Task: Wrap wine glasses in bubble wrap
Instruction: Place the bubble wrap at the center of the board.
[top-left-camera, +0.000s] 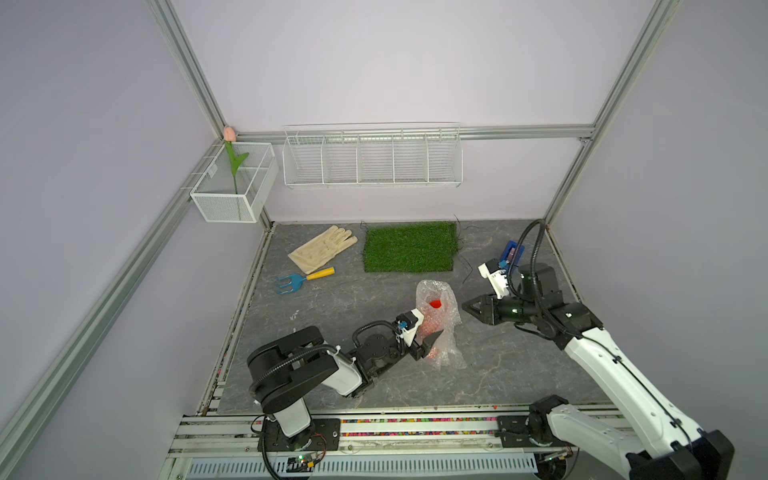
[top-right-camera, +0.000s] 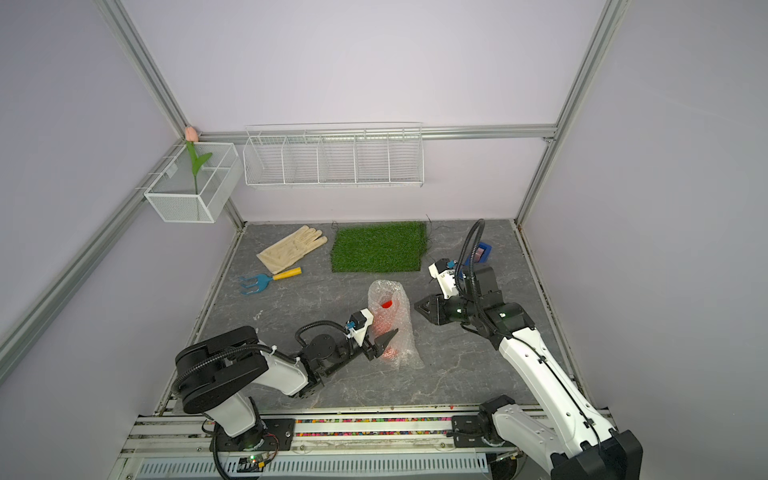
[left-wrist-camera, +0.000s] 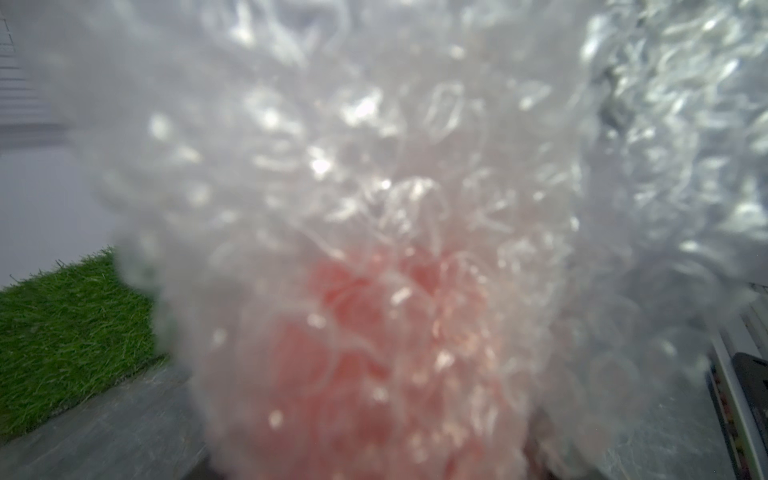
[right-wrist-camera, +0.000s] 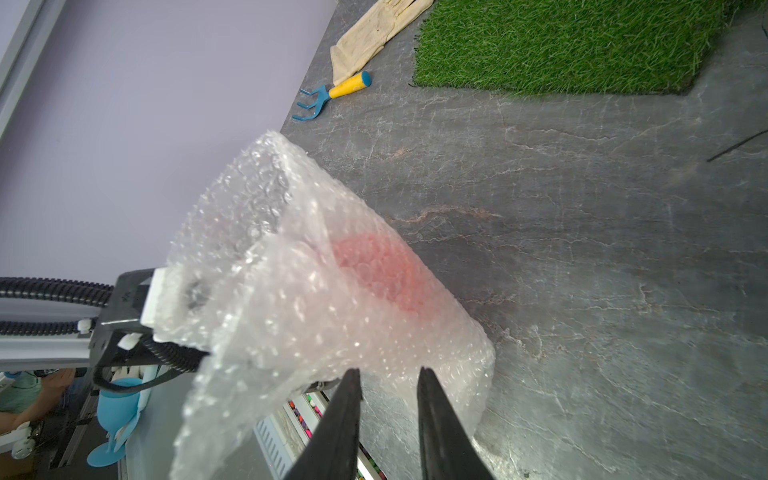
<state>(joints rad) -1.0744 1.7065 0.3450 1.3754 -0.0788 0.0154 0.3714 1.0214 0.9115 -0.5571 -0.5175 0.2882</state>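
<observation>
1. In both top views the goblet (top-left-camera: 435, 303) is seen upright on the counter (top-left-camera: 332, 374), enclosed by the bubble wrap (top-left-camera: 448, 332) on every side that shows, so the rolling is judged mostly done. The mouth of the wrap stands open above, with the red rim showing through it, and loose film is spread at the foot. The left gripper (top-left-camera: 433, 340) is set about the lower bundle. Its jaws stand wide, one laid on the film and the other hidden behind it, and a hold on the wrap is judged. The right gripper (top-left-camera: 466, 307) is poised just beside the bundle, its jaws narrow and empty. A glove (top-left-camera: 322, 249), a hand rake (top-left-camera: 303, 279) and a grass mat (top-left-camera: 409, 247) are laid well beyond both jaws. Nothing is placed between jaws and bundle.
2. The left wrist view is almost filled by blurred bubble wrap (left-wrist-camera: 374, 145) pressed close. The goblet (left-wrist-camera: 353, 353) is made out only as a red blur behind the film, and the jaws are not shown.
3. In the right wrist view the right gripper (right-wrist-camera: 388, 372) is seen narrowly parted with nothing between its jaws, the tips close before the wrap. A loose flap hangs unfastened beside them. Tucking it and closing the open mouth are judged to be what is left.
</observation>
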